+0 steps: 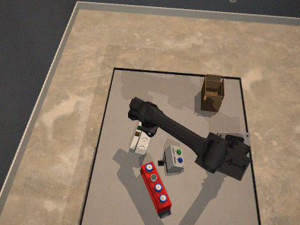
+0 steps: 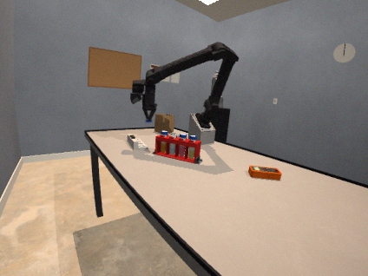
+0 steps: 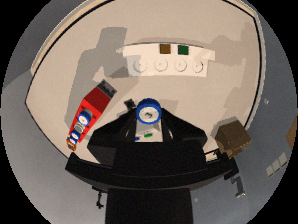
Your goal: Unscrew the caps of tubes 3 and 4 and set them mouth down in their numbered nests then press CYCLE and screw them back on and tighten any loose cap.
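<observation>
My gripper [image 1: 151, 134] [image 2: 148, 118] [image 3: 148, 111] is shut on the blue-rimmed cap [image 2: 148, 121] [image 3: 149, 104] of tube 3, high above the table near the cap tray [image 1: 137, 150] [image 2: 138, 143] [image 3: 172, 71]. The tray's four nests are empty in the wrist view. The amber lamp [image 3: 165, 49] and green lamp [image 3: 183, 49] look dark. In the red decapping station [image 1: 166, 206] [image 2: 157, 145] [image 3: 97, 100], tube 3 [image 1: 153, 177] stands uncapped. The caps of tube 4 [image 1: 149, 167], tube 2 [image 1: 158, 187] and tube 1 [image 1: 163, 198] are on.
The key housing [image 1: 170, 160] with the green READY key [image 1: 179, 152] and the blue CYCLE key [image 1: 180, 160] stands between station and arm base. A brown open box [image 1: 212, 102] [image 2: 164, 123] [image 3: 232, 137] stands at the table's far end. An orange device [image 2: 265, 174] lies beyond the station.
</observation>
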Motion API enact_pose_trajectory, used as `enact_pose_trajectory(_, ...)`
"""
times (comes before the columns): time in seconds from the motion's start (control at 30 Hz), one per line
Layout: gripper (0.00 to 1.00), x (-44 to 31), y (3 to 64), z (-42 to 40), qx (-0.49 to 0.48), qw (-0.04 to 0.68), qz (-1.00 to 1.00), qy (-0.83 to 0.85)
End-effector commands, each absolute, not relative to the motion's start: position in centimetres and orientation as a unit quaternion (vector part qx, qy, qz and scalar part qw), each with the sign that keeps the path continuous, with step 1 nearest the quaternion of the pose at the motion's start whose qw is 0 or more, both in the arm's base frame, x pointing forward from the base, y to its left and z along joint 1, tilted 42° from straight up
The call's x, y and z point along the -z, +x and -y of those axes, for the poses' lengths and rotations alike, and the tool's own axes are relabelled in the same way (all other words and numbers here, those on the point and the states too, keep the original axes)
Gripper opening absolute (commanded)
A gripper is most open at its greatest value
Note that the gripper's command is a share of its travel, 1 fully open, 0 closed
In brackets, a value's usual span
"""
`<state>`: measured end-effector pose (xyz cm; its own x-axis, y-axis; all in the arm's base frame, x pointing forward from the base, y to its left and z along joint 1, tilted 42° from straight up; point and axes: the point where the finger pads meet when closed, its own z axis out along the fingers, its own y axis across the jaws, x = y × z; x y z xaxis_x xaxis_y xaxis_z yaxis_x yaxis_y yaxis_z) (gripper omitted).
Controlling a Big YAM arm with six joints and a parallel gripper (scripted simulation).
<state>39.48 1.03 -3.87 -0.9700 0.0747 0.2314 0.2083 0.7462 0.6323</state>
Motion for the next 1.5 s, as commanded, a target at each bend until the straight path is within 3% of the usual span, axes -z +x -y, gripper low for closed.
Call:
enact_pose_trajectory(0.0, 0.0, 4.1, 42.2, 0.1, 0.347, 0.069, 0.935, -0.042)
enact_pose_trajectory(0.4, 0.0, 10.0, 43.8, 7.0, 0.346, 0.07, 0.934, -0.05)
enact_pose_trajectory(0.6, 0.0, 9.0, 45.2, 5.4, 0.339, 0.049, 0.939, -0.024)
enact_pose_trajectory(0.67, 0.0, 11.8, 42.0, 3.7, 0.35, 0.09, 0.931, -0.046)
enact_pose_trajectory(1.47, 0.0, 19.9, 40.4, -3.6, 0.35, 0.091, 0.931, -0.047)
